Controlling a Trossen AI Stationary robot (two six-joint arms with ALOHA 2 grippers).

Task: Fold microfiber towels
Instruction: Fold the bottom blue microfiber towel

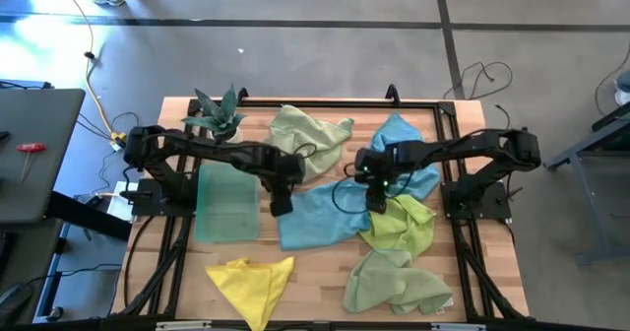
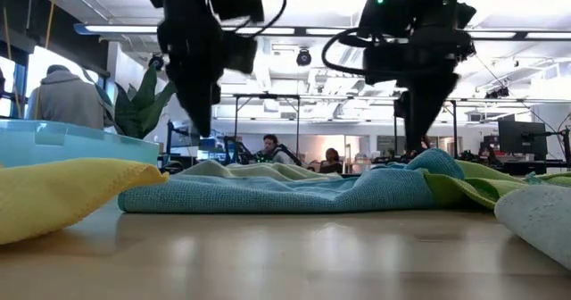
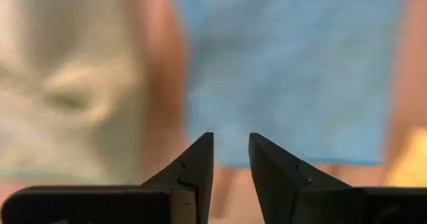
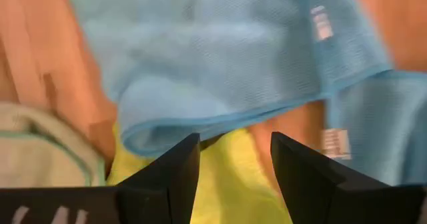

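Arms: both of mine are dark, near black, built of jointed segments on black frame mounts.
Left gripper: two matte black fingers, wedge-shaped, tapering to points; a fine seam line crosses each near the base.
Right gripper: same black wedge fingers, broader in outline; pale markings on my housing below them, unreadable.
Cables: thin black leads loop beside both wrists.
Indicator: a small green light glows on my right wrist housing.
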